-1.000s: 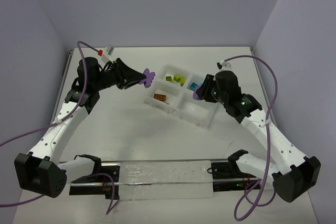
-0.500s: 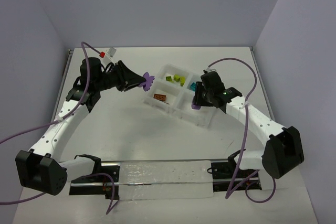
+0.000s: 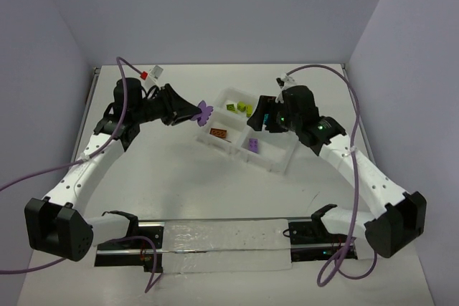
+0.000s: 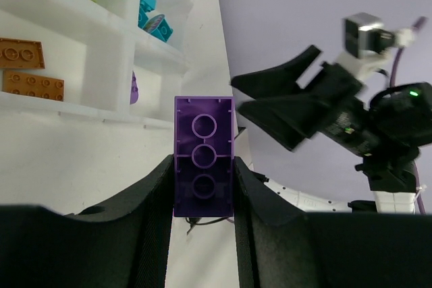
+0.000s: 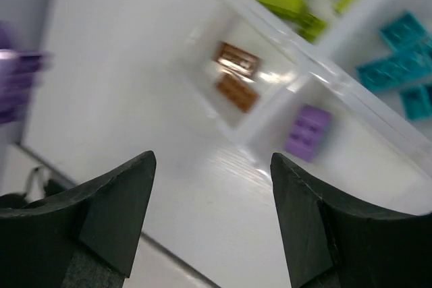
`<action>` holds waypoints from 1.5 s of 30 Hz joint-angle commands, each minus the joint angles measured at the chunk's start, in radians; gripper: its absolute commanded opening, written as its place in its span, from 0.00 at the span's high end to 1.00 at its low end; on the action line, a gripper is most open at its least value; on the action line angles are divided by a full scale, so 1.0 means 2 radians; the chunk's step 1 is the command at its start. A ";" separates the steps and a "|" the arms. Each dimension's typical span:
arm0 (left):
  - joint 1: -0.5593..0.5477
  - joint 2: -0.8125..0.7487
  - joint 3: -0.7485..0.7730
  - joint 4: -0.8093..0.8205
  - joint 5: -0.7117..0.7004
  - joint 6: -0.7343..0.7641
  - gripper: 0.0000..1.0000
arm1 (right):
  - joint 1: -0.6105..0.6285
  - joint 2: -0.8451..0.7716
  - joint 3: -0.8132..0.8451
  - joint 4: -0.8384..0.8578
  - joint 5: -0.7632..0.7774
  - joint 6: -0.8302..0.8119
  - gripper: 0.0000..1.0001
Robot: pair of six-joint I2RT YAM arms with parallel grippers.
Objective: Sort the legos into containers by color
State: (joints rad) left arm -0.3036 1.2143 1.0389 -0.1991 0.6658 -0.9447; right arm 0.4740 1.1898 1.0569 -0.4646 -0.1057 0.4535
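Legos are mostly sitting in the white tray [image 3: 281, 165], and one more is being held up off to its left. Starting on the left, the left gripper [image 3: 198, 111] is reaching from the left side of the tabletop in toward the middle. Its fingers [image 4: 152, 193] are closing narrow on a purple brick [image 4: 203, 165], pinching it by the long sides, with three rings in a row showing toward the wrist camera. From the top view that brick is hanging just beside the tray's left end, not over any compartment. The tray itself is lying toward the far edge, a bit right of the middle, turned at an angle to the table edges. Going across it: the near-left compartment is holding two flat orange-brown bricks [image 3: 218, 133], the far-left one is holding a few lime green bricks [image 3: 241, 107], the near-right one is holding a single second purple brick [image 3: 254, 146] lying close to the divider, and the far-right one is holding the teal bricks [image 5: 386, 71], which the right arm is partly covering in the top view. The right gripper [image 5: 212, 197] is hovering above the tray's right half, angled down at it, with its fingers [image 5: 120, 210] spread wide and gripping nothing. Along the near edge, a long clear strip [image 3: 222, 245] is lying between the two arm bases.
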 commanded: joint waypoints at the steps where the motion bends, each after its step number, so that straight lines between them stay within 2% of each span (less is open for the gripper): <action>1: -0.004 0.004 0.009 0.024 0.029 0.007 1.00 | 0.005 -0.037 0.011 0.118 -0.156 0.025 0.23; 2: -0.005 0.003 0.007 0.031 0.038 0.005 1.00 | 0.005 -0.036 -0.001 0.163 -0.205 0.049 0.23; 8: -0.005 -0.006 -0.007 0.081 0.083 -0.014 1.00 | 0.008 0.006 -0.026 0.327 -0.310 0.141 0.16; 19: -0.005 -0.023 -0.025 0.172 0.148 -0.048 1.00 | 0.023 0.067 0.020 0.351 -0.339 0.151 0.15; 21: -0.006 -0.027 -0.026 0.178 0.151 -0.052 1.00 | 0.025 0.075 0.014 0.387 -0.354 0.176 0.17; 25: -0.008 -0.027 -0.030 0.187 0.156 -0.056 1.00 | 0.038 0.090 0.022 0.404 -0.375 0.185 0.30; 28: -0.009 -0.028 -0.034 0.192 0.158 -0.058 1.00 | 0.053 0.098 0.024 0.417 -0.384 0.187 0.35; 31: -0.009 -0.030 -0.034 0.191 0.159 -0.058 1.00 | 0.062 0.103 0.012 0.469 -0.394 0.220 0.46; 32: -0.009 -0.031 -0.033 0.191 0.161 -0.056 1.00 | 0.063 0.103 0.007 0.488 -0.396 0.233 0.53; 34: -0.010 -0.033 -0.028 0.184 0.163 -0.049 1.00 | 0.063 0.101 -0.002 0.515 -0.394 0.251 0.76; 36: -0.010 -0.035 -0.023 0.176 0.163 -0.039 1.00 | 0.063 0.097 -0.003 0.504 -0.388 0.246 0.94; 37: -0.010 -0.036 -0.019 0.168 0.164 -0.034 1.00 | 0.062 0.093 -0.004 0.492 -0.382 0.238 0.99; 42: -0.009 -0.038 -0.001 0.131 0.151 -0.009 1.00 | 0.057 0.069 -0.023 0.427 -0.361 0.194 1.00; 45: -0.008 -0.042 0.007 0.117 0.140 -0.002 1.00 | 0.049 0.047 -0.038 0.355 -0.332 0.148 1.00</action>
State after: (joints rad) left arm -0.3173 1.1522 0.9844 0.0831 0.9821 -0.9777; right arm 0.5766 1.3613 1.0155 0.3819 -0.8433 0.8970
